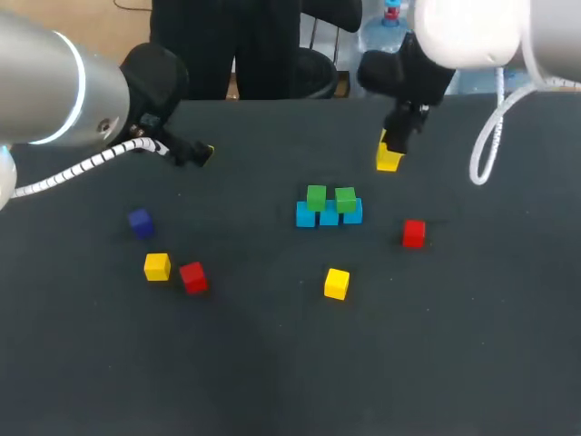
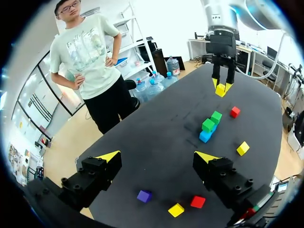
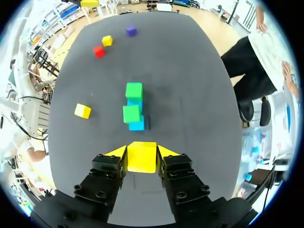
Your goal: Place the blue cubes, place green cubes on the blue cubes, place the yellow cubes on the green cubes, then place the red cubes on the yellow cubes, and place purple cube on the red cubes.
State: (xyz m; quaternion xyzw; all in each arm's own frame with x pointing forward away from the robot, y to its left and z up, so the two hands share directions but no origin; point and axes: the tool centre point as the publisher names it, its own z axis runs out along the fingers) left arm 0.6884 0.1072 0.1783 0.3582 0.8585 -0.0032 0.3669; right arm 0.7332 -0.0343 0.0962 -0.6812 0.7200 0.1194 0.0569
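Three blue cubes (image 1: 329,216) lie in a row at the table's middle, with two green cubes (image 1: 316,197) on top of them. My right gripper (image 1: 390,150) hangs behind and to the right of this stack, shut on a yellow cube (image 3: 141,156). The green cubes (image 3: 131,113) sit straight ahead of its fingers. Another yellow cube (image 1: 337,283) and a red cube (image 1: 414,233) lie near the stack. At the left lie a purple cube (image 1: 140,222), a yellow cube (image 1: 157,266) and a red cube (image 1: 192,277). My left gripper (image 2: 159,156) is open and empty above the table's back left.
The dark tabletop (image 1: 290,363) has free room along its front and at the right. A white cable (image 1: 490,136) loops down from my right arm.
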